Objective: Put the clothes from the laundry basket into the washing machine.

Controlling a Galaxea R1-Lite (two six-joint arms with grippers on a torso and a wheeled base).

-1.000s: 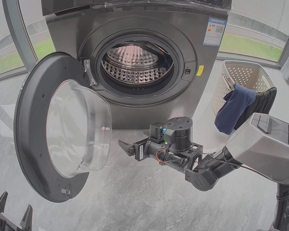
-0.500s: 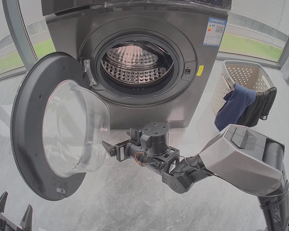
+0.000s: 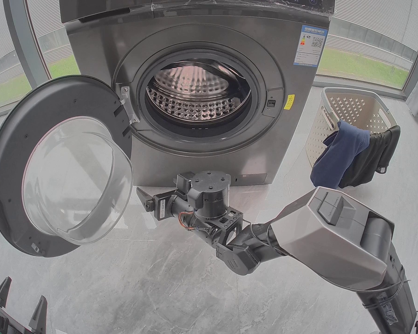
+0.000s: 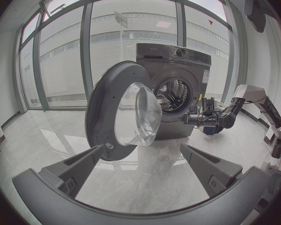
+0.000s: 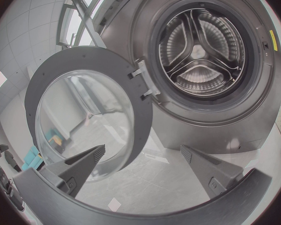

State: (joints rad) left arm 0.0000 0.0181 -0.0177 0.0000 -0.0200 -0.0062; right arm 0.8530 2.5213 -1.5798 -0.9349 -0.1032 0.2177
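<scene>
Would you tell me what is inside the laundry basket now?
A blue garment and a black garment hang over the near rim of the laundry basket; they cover its bottom, so anything deeper is unseen.

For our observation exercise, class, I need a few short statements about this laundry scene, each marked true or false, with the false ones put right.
1. The washer door stands open. True.
2. The drum holds clothes. False: it is empty.
3. A blue garment hangs over the rim of the basket. True.
4. The right gripper grips a black garment. False: its fingers are open and empty; the black garment hangs on the basket.
5. The basket stands to the left of the washer. False: it stands to the robot's right of it.
</scene>
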